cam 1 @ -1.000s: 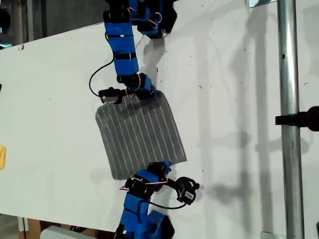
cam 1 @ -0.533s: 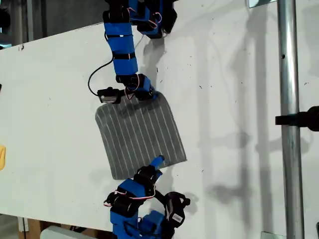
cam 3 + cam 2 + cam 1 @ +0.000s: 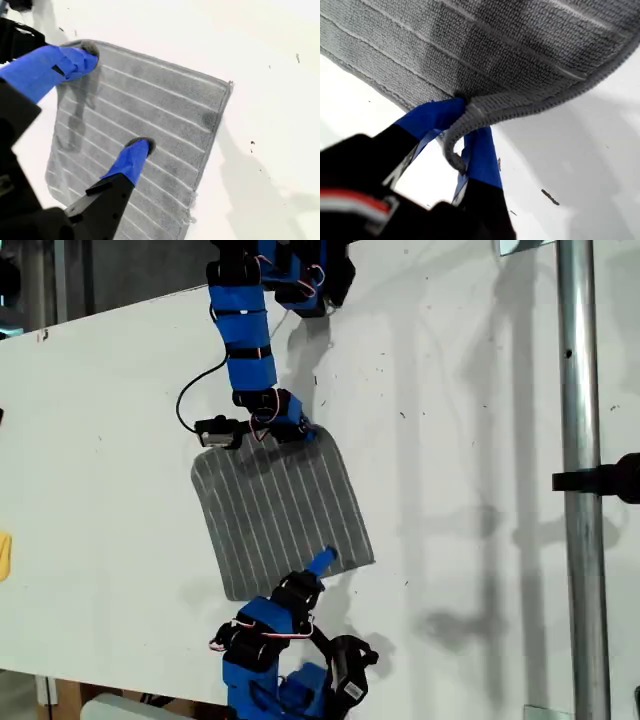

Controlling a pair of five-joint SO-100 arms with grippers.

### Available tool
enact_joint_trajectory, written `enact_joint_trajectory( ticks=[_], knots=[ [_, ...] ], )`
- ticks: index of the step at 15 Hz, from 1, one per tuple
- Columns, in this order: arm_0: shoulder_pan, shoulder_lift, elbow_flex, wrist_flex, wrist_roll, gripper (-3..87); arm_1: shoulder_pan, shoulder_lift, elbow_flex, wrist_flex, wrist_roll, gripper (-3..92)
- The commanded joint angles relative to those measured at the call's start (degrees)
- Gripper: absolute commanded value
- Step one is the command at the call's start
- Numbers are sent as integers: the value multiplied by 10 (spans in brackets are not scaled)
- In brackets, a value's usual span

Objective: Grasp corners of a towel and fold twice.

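The dark-grey striped towel (image 3: 280, 510) lies flat on the white table (image 3: 480, 390). My first gripper (image 3: 298, 432) is at the towel's edge nearest the exterior view's top and is shut on it. In the first wrist view its blue fingers (image 3: 480, 150) pinch the hemmed edge of the towel (image 3: 495, 45) near a rounded corner. My second gripper (image 3: 318, 565) comes in from the exterior view's bottom and hangs open over the towel's near edge. In the second wrist view, one of its fingertips (image 3: 137, 150) is over the towel (image 3: 165, 105) and the other is by a corner (image 3: 86, 46).
A metal pole (image 3: 585, 490) with a black clamp runs down the exterior view's right side. A yellow object (image 3: 4, 555) sits at that view's left edge. Black cables trail from both arms. The table's edge runs along the exterior view's bottom left.
My second arm drew back from the towel's near edge toward the exterior view's bottom, and one blue finger now reaches over the cloth. My first gripper has stayed put on the far edge.
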Motion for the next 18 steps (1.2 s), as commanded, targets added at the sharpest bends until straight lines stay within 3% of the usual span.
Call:
enact_joint_trajectory(
  ticks=[1,2,14,17,18],
  knots=[
    [1,-72,-48,-10,8,308,-6,9,-31,-11,8,-2],
    [-1,-106,-50,-18,6,308,-10,11,-31,-11,10,-2],
    [3,-229,246,-383,-68,289,-29,36,-31,-2,24,-2],
    [3,-239,262,-403,-98,136,-33,36,-30,-1,28,-2],
    [3,-236,267,-404,-112,18,-34,39,-28,0,29,-2]
  ],
)
